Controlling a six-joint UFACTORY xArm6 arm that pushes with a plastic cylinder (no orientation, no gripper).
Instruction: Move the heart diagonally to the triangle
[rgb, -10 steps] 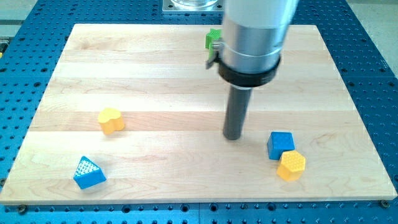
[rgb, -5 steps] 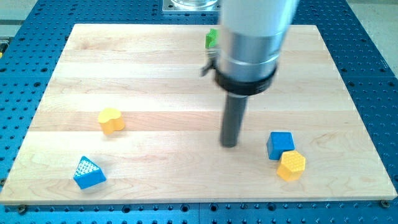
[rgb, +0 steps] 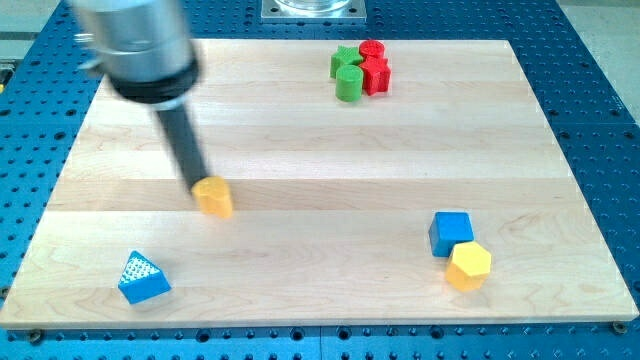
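The yellow heart block (rgb: 214, 197) lies left of the board's middle. The blue triangle block (rgb: 143, 278), with a dotted white top, lies near the bottom left corner, down and to the left of the heart. My tip (rgb: 196, 186) is at the heart's upper left edge, touching it or nearly so. The rod slants up to the motion-blurred arm body at the view's top left.
A blue cube (rgb: 451, 233) and a yellow hexagon block (rgb: 468, 266) touch each other at the lower right. A cluster of green blocks (rgb: 347, 73) and red blocks (rgb: 374, 67) sits at the top centre. The wooden board (rgb: 300, 130) rests on a blue perforated table.
The arm swept from the board's middle right to the left. The heart has shifted right and slightly down, from about x 178 to x 214. The green and red blocks are now uncovered.
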